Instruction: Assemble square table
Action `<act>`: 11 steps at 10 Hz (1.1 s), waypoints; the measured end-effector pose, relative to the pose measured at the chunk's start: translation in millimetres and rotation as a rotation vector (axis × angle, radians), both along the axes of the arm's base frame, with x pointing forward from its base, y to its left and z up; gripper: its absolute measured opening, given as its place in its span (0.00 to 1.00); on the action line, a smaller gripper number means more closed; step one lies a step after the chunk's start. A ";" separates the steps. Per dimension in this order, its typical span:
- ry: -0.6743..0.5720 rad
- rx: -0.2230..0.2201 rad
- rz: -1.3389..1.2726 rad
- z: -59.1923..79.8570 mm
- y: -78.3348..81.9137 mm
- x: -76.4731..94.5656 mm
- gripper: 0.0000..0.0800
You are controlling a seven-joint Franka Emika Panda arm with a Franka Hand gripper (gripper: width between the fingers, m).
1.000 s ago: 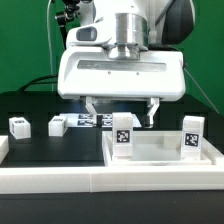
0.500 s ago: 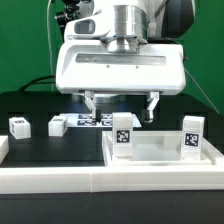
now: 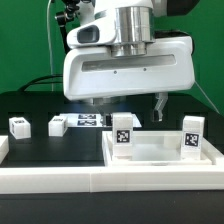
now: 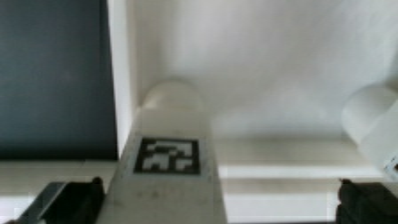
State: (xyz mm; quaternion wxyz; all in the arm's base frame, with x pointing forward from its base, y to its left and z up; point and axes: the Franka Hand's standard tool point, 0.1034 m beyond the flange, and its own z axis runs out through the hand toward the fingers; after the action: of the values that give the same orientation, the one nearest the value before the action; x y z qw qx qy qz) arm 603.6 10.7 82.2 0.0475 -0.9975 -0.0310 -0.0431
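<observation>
The square table slab point(image 3: 155, 150) sat on the desk point(image 3: 40, 145) right below my fingers point(image 3: 128, 102), which were spread wide and held nothing. One tagged leg point(image 3: 122, 134) stood on it between the tips, and a second leg point(image 3: 190, 133) stood close by the other tip. Two more leg blocks point(image 3: 18, 125) point(image 3: 57, 125) sat well off sideways.

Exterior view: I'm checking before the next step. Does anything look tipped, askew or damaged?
Only the gripper looks odd: its body is canted, higher toward the exterior view's right, above the slab. The two leg blocks on the slab stand upright, and no damage shows.
</observation>
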 end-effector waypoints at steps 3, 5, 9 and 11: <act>0.019 -0.002 -0.013 -0.1 -14.2 4.5 0.81; 0.014 -0.013 -0.031 2.5 -16.7 7.6 0.81; 0.012 -0.014 -0.025 1.6 -18.3 7.4 0.65; 0.012 -0.014 -0.026 1.5 -18.3 7.3 0.48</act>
State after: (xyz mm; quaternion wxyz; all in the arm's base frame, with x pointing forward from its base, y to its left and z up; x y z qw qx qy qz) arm 610.9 -7.5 83.7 0.0402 -0.9983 -0.0182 -0.0373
